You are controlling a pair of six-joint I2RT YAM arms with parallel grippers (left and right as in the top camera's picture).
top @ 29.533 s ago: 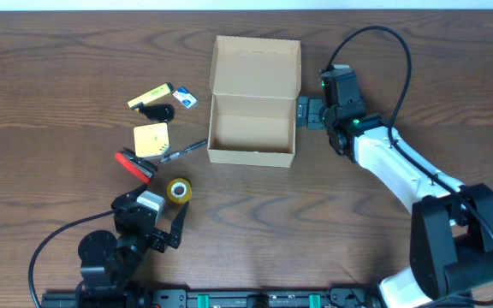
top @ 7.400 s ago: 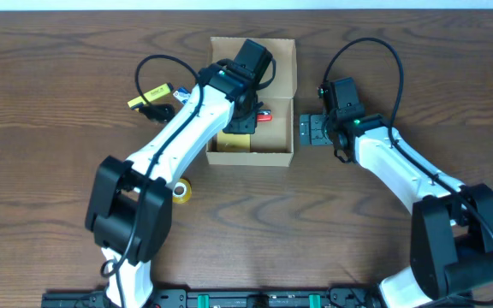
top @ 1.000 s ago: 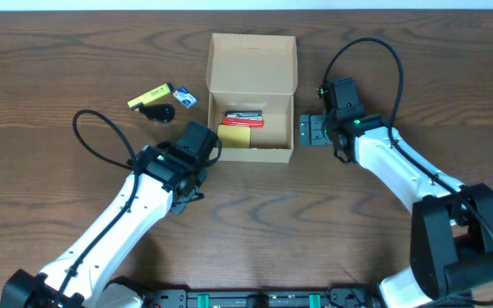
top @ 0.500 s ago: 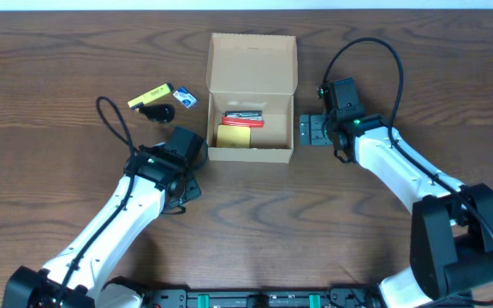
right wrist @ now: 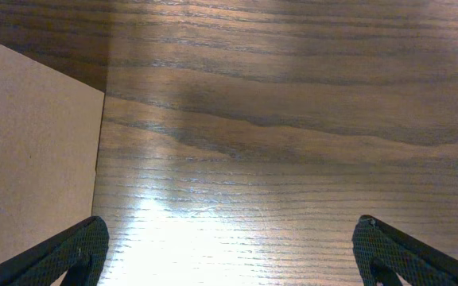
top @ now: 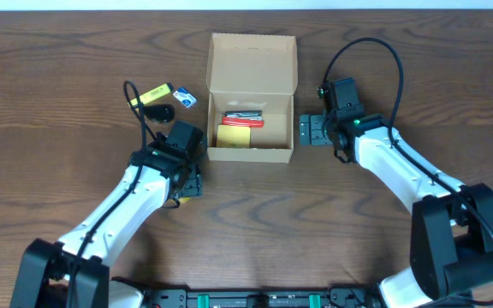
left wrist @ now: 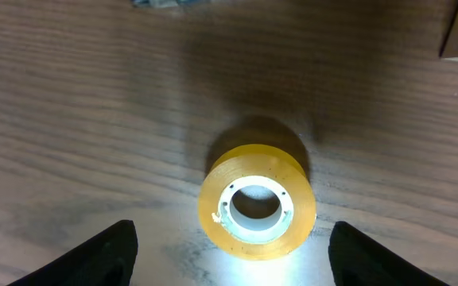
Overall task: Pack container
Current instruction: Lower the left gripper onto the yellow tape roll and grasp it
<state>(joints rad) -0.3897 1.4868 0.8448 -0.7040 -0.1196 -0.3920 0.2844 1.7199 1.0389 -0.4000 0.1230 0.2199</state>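
Your left claw (left wrist: 233,253) has slid closer to the front left corner of the cardboard box (top: 251,155) than a second ago. Its fingers now stand wide apart, one on each side of the yellow tape roll (left wrist: 257,202) and not touching it. The box sits open on the wooden table (top: 58,51) between your two claws, with a red thing (top: 242,121) and a yellow pad (top: 234,137) inside, and your right claw (top: 308,131) hangs just beside the box's right wall, fingers wide apart and holding nothing.
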